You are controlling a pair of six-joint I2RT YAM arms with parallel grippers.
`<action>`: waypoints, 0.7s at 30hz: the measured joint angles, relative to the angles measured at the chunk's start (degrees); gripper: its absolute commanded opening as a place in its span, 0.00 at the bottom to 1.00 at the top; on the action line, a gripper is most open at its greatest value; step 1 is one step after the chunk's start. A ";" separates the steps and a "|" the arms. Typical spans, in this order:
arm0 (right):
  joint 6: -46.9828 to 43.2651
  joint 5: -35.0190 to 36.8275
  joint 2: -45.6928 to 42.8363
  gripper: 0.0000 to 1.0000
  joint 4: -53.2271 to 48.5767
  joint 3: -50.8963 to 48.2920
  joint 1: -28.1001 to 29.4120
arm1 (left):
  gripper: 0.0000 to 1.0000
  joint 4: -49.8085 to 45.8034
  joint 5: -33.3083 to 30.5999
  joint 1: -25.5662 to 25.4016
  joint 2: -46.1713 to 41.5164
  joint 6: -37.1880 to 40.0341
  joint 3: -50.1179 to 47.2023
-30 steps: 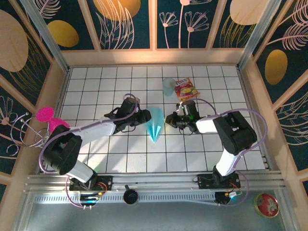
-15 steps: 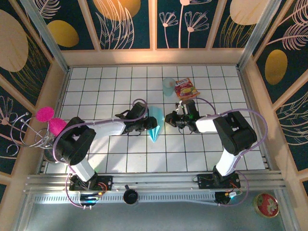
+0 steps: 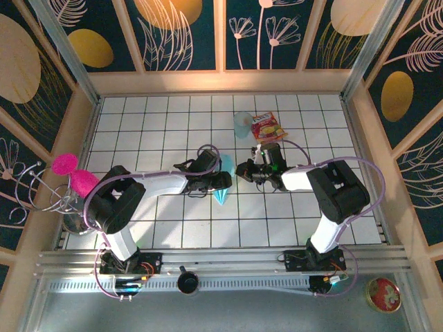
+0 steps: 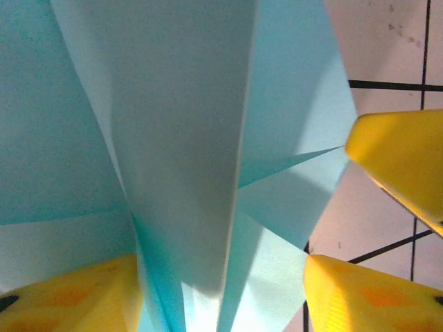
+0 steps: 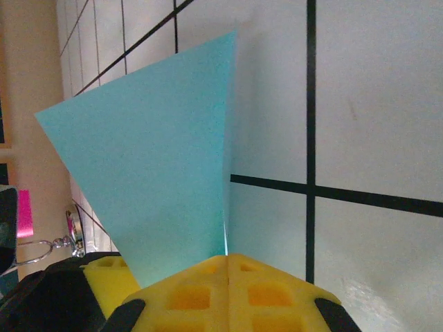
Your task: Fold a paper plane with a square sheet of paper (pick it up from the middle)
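Observation:
The paper plane point(image 3: 221, 195) is a slim light teal dart in the middle of the tiled floor, its tip pointing toward the arms. My left gripper point(image 3: 223, 182) reaches over it from the left. In the left wrist view the plane point(image 4: 180, 138) rises close up with its centre ridge, and my left gripper point(image 4: 221, 283) is open, a yellow finger point(image 4: 69, 294) on each side of the folds. My right gripper point(image 3: 240, 171) meets the plane from the right. In the right wrist view it point(image 5: 228, 266) is shut, and the plane's point(image 5: 159, 173) thin edge runs into the seam between its fingers.
A pale translucent blue cup point(image 3: 242, 124) and a red-and-yellow snack packet point(image 3: 268, 128) lie just behind the grippers. A pink object point(image 3: 66, 166) sits against the left wall. Wooden walls point(image 3: 221, 81) ring the tiled floor point(image 3: 173, 221).
My left gripper has slid right onto the plane and opened wider, now covering its middle. The right arm and the plane have stayed where they were.

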 measured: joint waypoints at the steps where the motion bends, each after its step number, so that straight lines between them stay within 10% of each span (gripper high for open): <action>1: 0.00 -0.11 0.00 0.00 0.22 0.00 0.00 | 0.63 -0.31 -0.28 -0.07 0.00 0.11 0.07; 13: 0.20 -0.85 0.00 0.00 0.55 0.00 0.04 | 0.85 -0.63 -1.25 -0.74 0.44 2.34 0.55; 21: 0.20 -0.85 0.00 0.00 0.63 0.00 0.04 | 0.75 -1.53 -1.70 -0.79 0.76 3.43 1.33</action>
